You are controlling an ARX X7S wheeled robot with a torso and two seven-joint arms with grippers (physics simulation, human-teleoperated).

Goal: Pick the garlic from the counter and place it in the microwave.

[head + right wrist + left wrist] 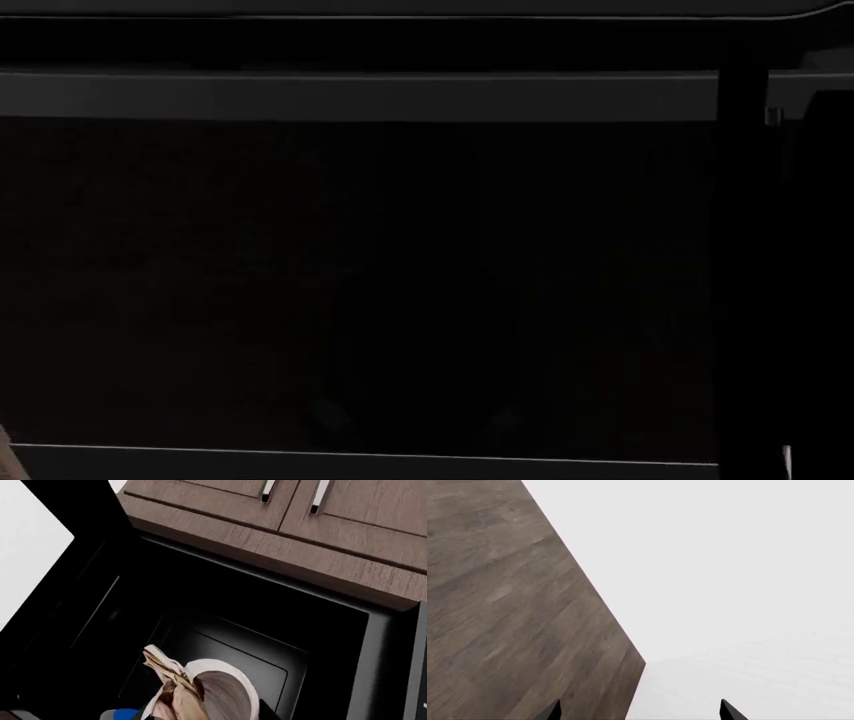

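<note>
The garlic, a whitish bulb with pinkish-tan streaks and a papery brown tip, sits at the near edge of the right wrist view. My right gripper is shut on it, its fingers mostly hidden behind the bulb. Just beyond it opens the black cavity of the microwave, whose flat floor lies directly ahead of the bulb. In the head view the dark microwave fills nearly everything, and neither arm shows there. My left gripper is open, holding nothing, over the white counter.
Wood-brown cabinet doors with metal handles hang above the microwave. A black panel stands at one side of the cavity, with white wall beside it. A wood-brown plank surface borders the counter.
</note>
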